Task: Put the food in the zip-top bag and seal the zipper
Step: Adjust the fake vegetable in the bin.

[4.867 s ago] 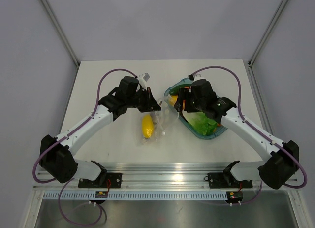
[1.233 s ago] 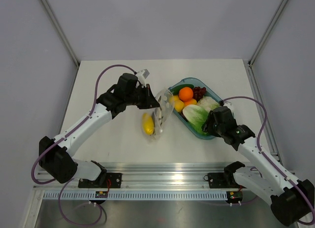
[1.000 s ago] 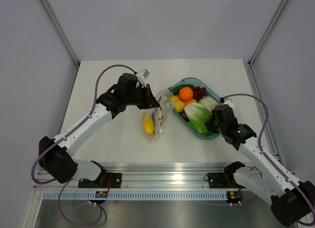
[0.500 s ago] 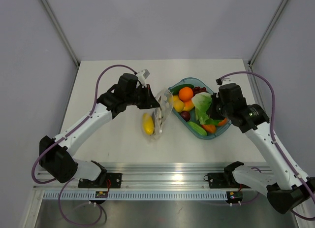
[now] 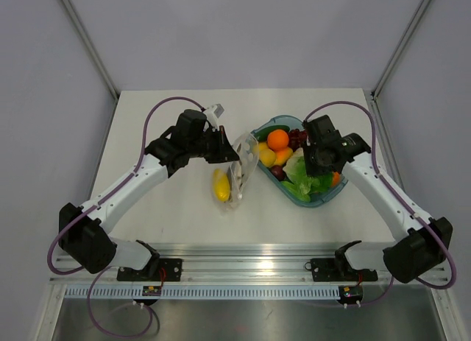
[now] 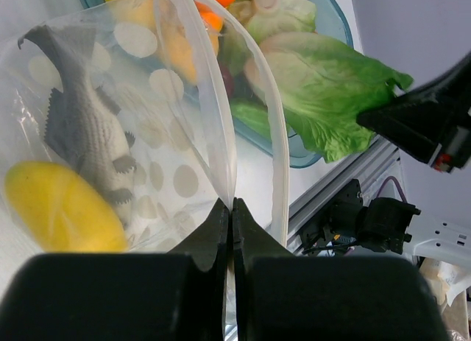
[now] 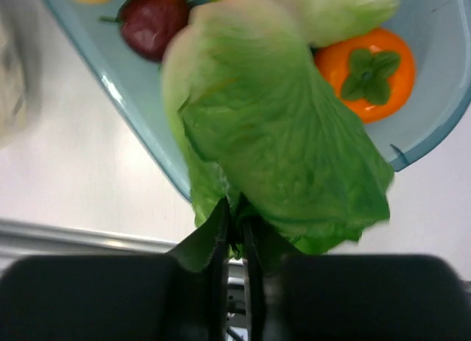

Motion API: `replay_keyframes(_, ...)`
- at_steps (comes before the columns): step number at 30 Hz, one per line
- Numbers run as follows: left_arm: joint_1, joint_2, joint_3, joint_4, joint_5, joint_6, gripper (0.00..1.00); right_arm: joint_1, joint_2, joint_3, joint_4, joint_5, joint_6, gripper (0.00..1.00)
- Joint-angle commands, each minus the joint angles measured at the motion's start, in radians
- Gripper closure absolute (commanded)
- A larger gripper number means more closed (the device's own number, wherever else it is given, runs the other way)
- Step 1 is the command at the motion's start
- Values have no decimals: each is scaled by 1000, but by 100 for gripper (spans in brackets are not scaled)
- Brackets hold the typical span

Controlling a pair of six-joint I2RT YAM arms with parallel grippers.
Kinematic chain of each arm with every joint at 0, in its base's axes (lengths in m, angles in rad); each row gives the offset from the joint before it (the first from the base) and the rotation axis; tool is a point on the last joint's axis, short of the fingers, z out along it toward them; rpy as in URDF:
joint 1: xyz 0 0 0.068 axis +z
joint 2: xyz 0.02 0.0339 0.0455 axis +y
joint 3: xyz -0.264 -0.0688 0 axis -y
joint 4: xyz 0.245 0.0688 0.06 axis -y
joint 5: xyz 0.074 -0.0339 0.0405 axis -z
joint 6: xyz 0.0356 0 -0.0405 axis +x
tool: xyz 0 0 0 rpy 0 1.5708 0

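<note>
Here, right gripper [image 7: 234, 227] pinches lettuce [image 7: 280, 149] (over tray [image 7: 132, 105]); left gripper [image 6: 228, 207] clamps zip-top bag [image 6: 173, 135].

Table [image 5: 169, 208]: white, flat top, grey walls on three sides, metal rail [image 5: 250, 264] along the near edge.

Directly on it:
1. Tray [image 5: 309, 203]: teal, oval, right of centre, set at an angle, filled with toy produce.
2. Bag [image 5: 239, 175]: clear plastic, just left of the tray, lower end on the surface, upper edge raised off it. A lemon [image 5: 220, 185] shows through its left side.
</note>
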Motion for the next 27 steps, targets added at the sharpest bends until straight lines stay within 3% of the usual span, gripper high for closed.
replay_keyframes(1,-3,-17,-6,31,23,-2,100,2,100,58,156,224,-41,80)
replay_keyframes(2,-3,-18,-8,30,20,0,100,2,124,66,172,302,-35,77)
replay_keyframes(3,-3,-27,-9,28,20,0,100,3,144,72,182,330,-23,64)
replay_keyframes(5,-4,-35,-19,27,20,-2,100,2,177,83,199,359,-3,58)
replay_keyframes(6,-3,-43,-23,28,17,-2,100,2,173,80,208,358,12,49)
replay_keyframes(9,-3,-47,-32,28,17,0,100,2,138,55,240,342,41,45)
replay_keyframes(11,-3,-46,-37,30,23,-5,100,3,86,40,243,344,58,35)
replay_keyframes(17,-3,-51,-60,58,30,-8,100,2,-52,1,243,318,100,23)
replay_keyframes(27,-3,-66,-72,62,33,-9,100,-41,-135,-124,295,226,163,20)
